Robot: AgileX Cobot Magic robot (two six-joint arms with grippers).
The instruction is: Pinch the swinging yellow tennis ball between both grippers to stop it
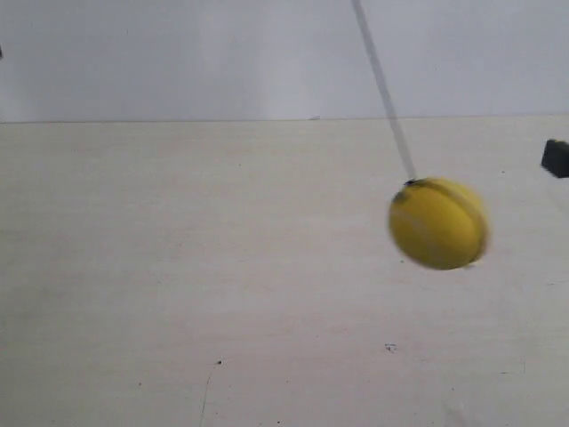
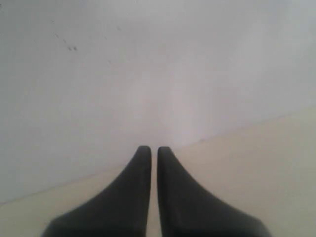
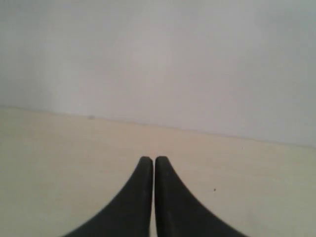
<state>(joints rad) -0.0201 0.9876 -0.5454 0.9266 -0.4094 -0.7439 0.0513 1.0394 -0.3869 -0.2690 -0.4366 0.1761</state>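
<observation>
The yellow tennis ball (image 1: pixel 438 223) hangs blurred on its thin string (image 1: pixel 384 93) at the exterior view's right, above the pale table. A black arm tip (image 1: pixel 556 157) pokes in at that view's right edge, apart from the ball. In the left wrist view my left gripper (image 2: pixel 154 149) is shut, its two black fingers nearly touching with nothing between them. My right gripper (image 3: pixel 154 160) is likewise shut and empty in the right wrist view. The ball shows in neither wrist view.
A pale wooden table (image 1: pixel 178 267) fills the lower scene and meets a white wall (image 1: pixel 178 53) behind. A tiny dark sliver (image 1: pixel 1 52) sits at the exterior view's left edge.
</observation>
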